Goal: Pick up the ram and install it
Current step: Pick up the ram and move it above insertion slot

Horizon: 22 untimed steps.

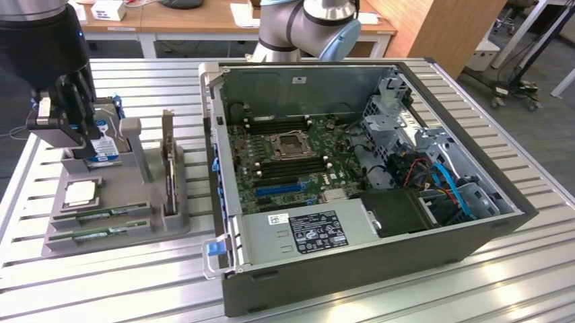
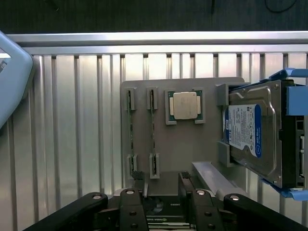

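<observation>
Slatted table [image 2: 72,120]: ram [image 2: 153,132] apart from gripper [image 2: 162,202]

We see a ram [image 1: 101,214] [image 2: 152,127] and a second ram [image 1: 94,233] [image 2: 130,127]: thin green sticks (dark chips, pale labels), on edge, parallel, just apart, slotted in the gray holder [image 1: 134,202], untouched.

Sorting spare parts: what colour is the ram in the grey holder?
Green ram, clearest in the exterior view.

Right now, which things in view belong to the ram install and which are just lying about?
Belong: ram sticks, gray holder, motherboard in the open computer case, open gripper.
Lying about: processor chip, hard drive, expansion card, all on that holder.
</observation>
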Motion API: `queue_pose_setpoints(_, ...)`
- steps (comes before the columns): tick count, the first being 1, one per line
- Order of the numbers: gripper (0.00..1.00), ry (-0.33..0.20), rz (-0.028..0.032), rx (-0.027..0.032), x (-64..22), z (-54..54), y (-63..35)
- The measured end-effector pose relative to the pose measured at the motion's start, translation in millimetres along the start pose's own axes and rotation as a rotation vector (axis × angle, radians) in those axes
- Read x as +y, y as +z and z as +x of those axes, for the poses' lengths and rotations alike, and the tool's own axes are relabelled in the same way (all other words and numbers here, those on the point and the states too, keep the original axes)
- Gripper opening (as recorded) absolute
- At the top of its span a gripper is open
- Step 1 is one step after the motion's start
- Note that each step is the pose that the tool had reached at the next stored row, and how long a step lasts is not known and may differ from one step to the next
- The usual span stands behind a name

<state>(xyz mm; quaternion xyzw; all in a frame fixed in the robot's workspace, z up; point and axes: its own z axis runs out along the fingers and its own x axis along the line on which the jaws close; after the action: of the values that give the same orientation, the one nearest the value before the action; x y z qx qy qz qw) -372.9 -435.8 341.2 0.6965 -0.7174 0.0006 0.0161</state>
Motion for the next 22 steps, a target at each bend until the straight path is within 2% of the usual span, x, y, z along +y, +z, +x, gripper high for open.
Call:
queue_pose_setpoints(5,0.42,0.0,0.0005,-0.0004,-0.1,0.7,0.4)
queue_pose_setpoints(11,0.42,0.0,0.0001,-0.0013,-0.2,6.9,0.3)
queue_pose_setpoints(22,0.42,0.0,0.0,-0.0084,-0.6,23.1,0.7)
